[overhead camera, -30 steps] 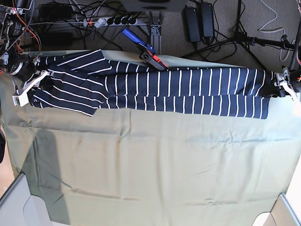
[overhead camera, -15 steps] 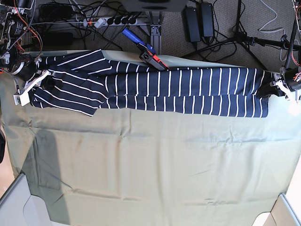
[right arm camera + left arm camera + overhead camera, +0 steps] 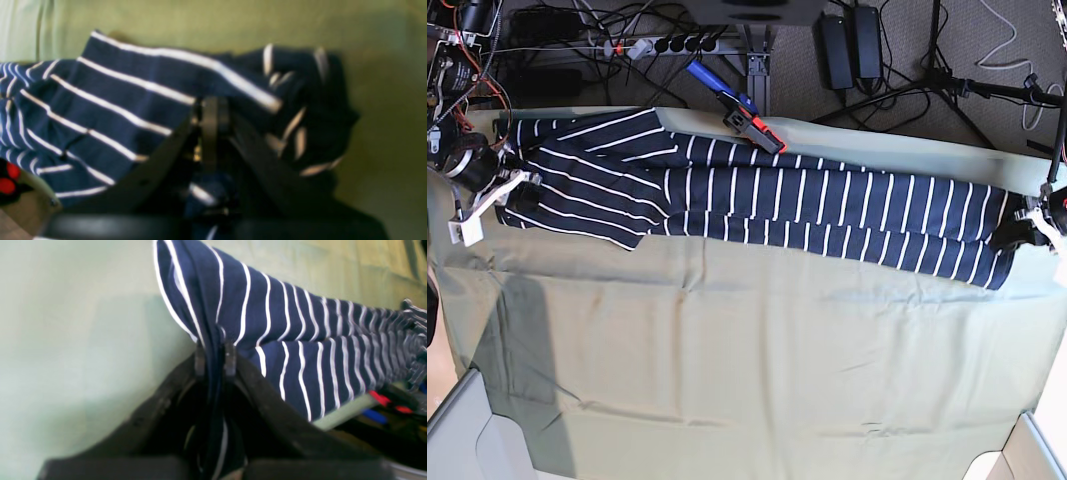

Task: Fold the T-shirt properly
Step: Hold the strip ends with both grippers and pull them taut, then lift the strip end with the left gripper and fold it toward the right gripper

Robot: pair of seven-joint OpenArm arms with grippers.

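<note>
Here the T-shirt [image 3: 757,195] is stretched as a long narrow band along the far edge of the worktop [image 3: 747,380], which is covered with a pale green cloth [image 3: 727,340]. Its hem end, near the far right corner, is pinched between the closed jaws of the left hand [image 3: 215,358]. The sleeve end, near the far left corner, is clamped in the fully closed right hand [image 3: 210,113], with fabric bunched just beside it. The step in hand appears to be drawing the lengthwise-folded shirt taut. Next, one end would probably have to be carried over toward the other, with both grips kept firm and the edges aligned.
</note>
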